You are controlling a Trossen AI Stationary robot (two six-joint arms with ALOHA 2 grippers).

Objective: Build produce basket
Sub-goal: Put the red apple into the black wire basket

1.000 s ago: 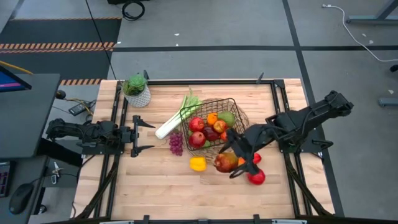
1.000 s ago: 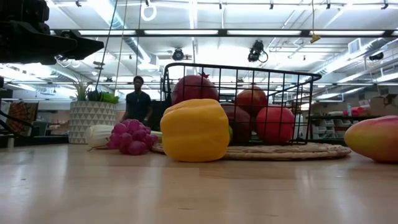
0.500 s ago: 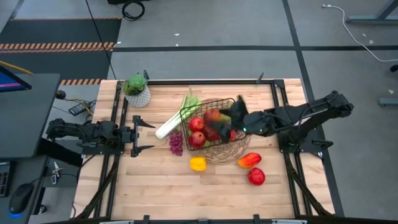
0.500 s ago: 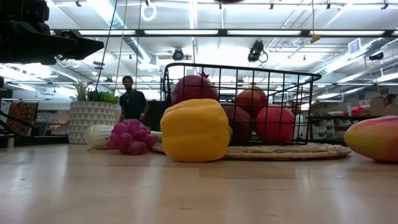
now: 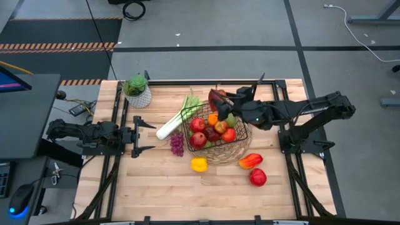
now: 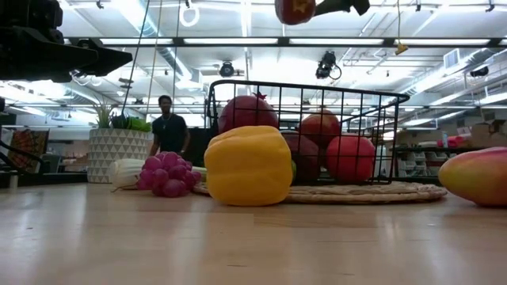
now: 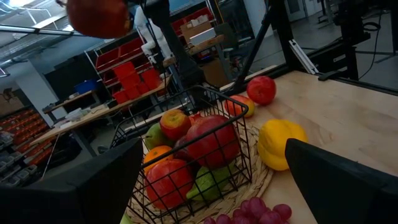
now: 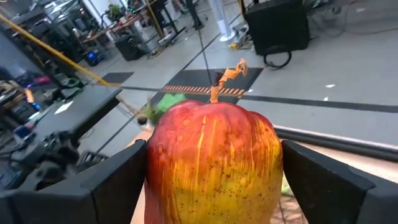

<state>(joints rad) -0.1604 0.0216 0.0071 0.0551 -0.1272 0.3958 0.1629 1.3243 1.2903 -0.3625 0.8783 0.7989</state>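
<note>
I'm holding a red-yellow apple [image 8: 213, 163] in the right gripper [image 5: 220, 100], jaws clamped on its sides, above the basket [image 5: 240, 134] at frame centre. It looks firm, smooth, slippery, so I'm gripping across its widest part. The left gripper [image 5: 145, 137] is waiting mid-left, jaws apart.

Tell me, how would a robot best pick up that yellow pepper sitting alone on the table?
Probably from straight above, fingers closing across the blocky middle of the yellow pepper. It stands free on the table near the basket, so its sides look open.
</note>
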